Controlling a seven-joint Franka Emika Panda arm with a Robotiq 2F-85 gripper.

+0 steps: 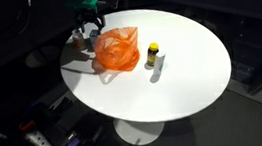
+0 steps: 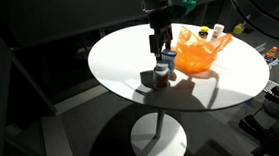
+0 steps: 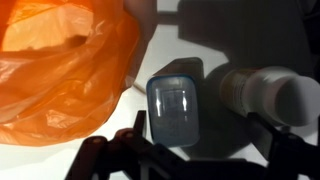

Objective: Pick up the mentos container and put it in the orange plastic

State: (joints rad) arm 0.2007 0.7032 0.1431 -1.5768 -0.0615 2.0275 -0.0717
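Note:
The mentos container (image 3: 175,108) is a blue translucent tub with a rounded lid; in the wrist view it stands on the white table just beyond my jaws. My gripper (image 3: 200,150) is open, and the tub sits between the fingers, nearer the left one. The orange plastic bag (image 3: 60,70) lies crumpled right beside the tub. In both exterior views my gripper (image 1: 90,28) (image 2: 160,48) hangs low over the tub (image 2: 162,72), next to the bag (image 1: 118,50) (image 2: 198,53). It holds nothing.
A white-capped cylindrical bottle (image 3: 255,90) stands close to the tub, near my right finger. A dark bottle with a yellow cap (image 1: 153,53) stands past the bag. The round white table (image 1: 187,81) has its edge nearby.

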